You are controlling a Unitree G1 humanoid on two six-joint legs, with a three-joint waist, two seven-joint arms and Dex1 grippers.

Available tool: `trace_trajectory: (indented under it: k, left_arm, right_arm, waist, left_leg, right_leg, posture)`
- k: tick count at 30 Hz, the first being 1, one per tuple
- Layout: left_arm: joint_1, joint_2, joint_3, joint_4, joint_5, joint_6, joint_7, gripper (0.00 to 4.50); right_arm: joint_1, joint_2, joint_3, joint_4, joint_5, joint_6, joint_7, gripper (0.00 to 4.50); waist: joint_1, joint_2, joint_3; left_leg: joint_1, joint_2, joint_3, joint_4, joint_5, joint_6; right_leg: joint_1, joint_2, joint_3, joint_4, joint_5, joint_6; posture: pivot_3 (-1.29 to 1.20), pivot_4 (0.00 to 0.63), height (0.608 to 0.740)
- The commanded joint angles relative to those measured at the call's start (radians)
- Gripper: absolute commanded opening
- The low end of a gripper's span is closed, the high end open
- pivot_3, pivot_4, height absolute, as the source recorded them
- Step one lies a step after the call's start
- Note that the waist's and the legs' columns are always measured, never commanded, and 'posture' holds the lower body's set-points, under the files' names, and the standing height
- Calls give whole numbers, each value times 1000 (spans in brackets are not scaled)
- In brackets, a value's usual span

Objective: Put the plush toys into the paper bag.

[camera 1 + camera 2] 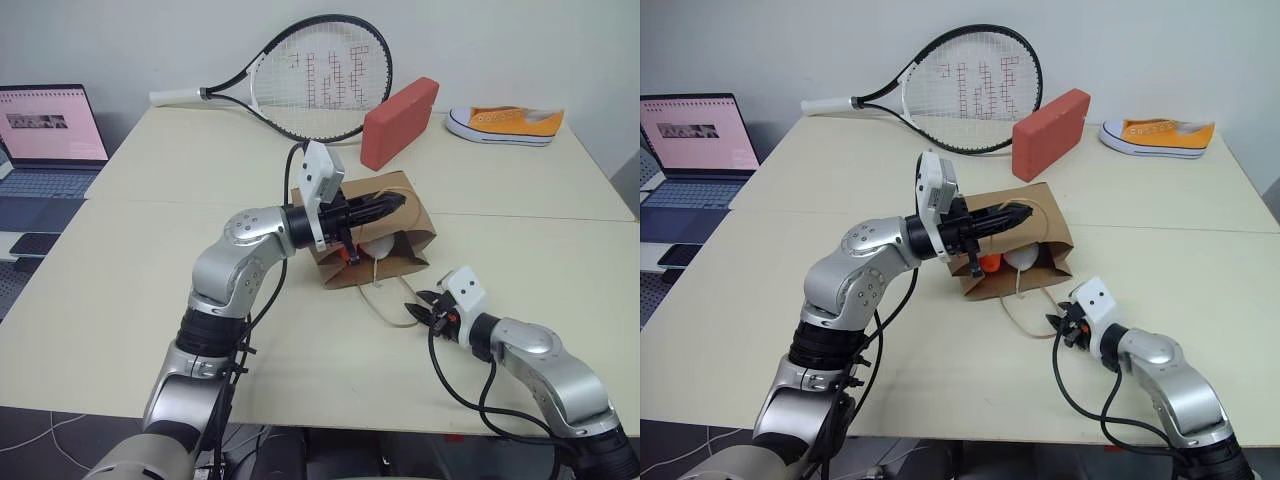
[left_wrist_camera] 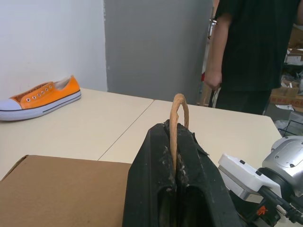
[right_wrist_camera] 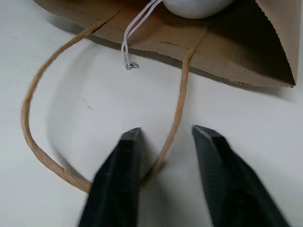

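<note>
Pale worktop (image 1: 150,290) spreads below a grey wall in the head views; on it the paper bag (image 1: 410,205) lies on its side, mouth toward the robot, with the orange carrot (image 1: 989,265) and white egg (image 1: 1020,258) inside. Left wrist view: left gripper (image 2: 176,156) has its fingers clamped on one tan handle (image 2: 178,106). Right wrist view: right gripper (image 3: 165,137) has its fingers parted, straddling the other handle (image 3: 33,94) on the worktop, near the bag's mouth

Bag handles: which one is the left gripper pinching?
The upper handle, lifted off the table: the left gripper is shut on it, holding the paper bag open. The other handle lies slack on the table by the right gripper.
</note>
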Motion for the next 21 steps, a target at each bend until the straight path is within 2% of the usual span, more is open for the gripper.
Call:
trace_trajectory:
  k: [1, 2, 8, 16, 19, 21]
  left_arm:
    - [-4, 6, 9, -42, -2, -18, -3, 0]
    - [-6, 11, 11, -43, -1, -19, -4, 0]
    - [-70, 67, 48, -44, 11, -19, 5, 0]
    - [-211, 154, 45, 40, 54, -17, -29, 0]
    - [-304, 156, 43, 126, 69, -7, -39, 0]
    - [-342, 155, 37, 172, 80, -17, -57, 0]
  right_arm:
    - [-23, 15, 3, -13, -5, -15, -2, 203]
    - [-30, 22, -5, -23, 6, -3, -2, 42]
    - [-73, -11, -138, -141, 153, 144, 42, 42]
    - [-190, -129, -440, -268, 543, 443, 74, 42]
    - [-272, -197, -571, -254, 740, 564, 50, 42]
    - [-324, -233, -609, -226, 824, 613, 9, 42]
  waist:
    - [0, 0, 0]
    - [0, 0, 0]
    - [1, 0, 0]
    - [2, 0, 0]
    - [2, 2, 2]
    - [2, 1, 2]
  left_leg:
    - [0, 0, 0, 0, 0, 0]
    - [0, 0, 0, 0, 0, 0]
    - [0, 0, -1, 0, 0, 0]
    - [-1, 0, -2, -1, 0, 0]
    - [-2, 0, -1, 0, 0, 0]
    - [-2, -1, -1, 2, 0, 0]
  right_leg:
    - [0, 0, 0, 0, 0, 0]
    - [0, 0, 0, 0, 0, 0]
    - [0, 0, 0, 0, 0, 0]
    - [0, 0, -1, 0, 0, 0]
    - [-1, 0, -1, 0, 0, 0]
    - [-1, 0, -1, 0, 0, 1]
  posture:
    - [0, 150, 740]
    - [0, 150, 740]
    - [0, 150, 740]
    - [0, 150, 740]
    - [0, 150, 740]
    - [0, 150, 740]
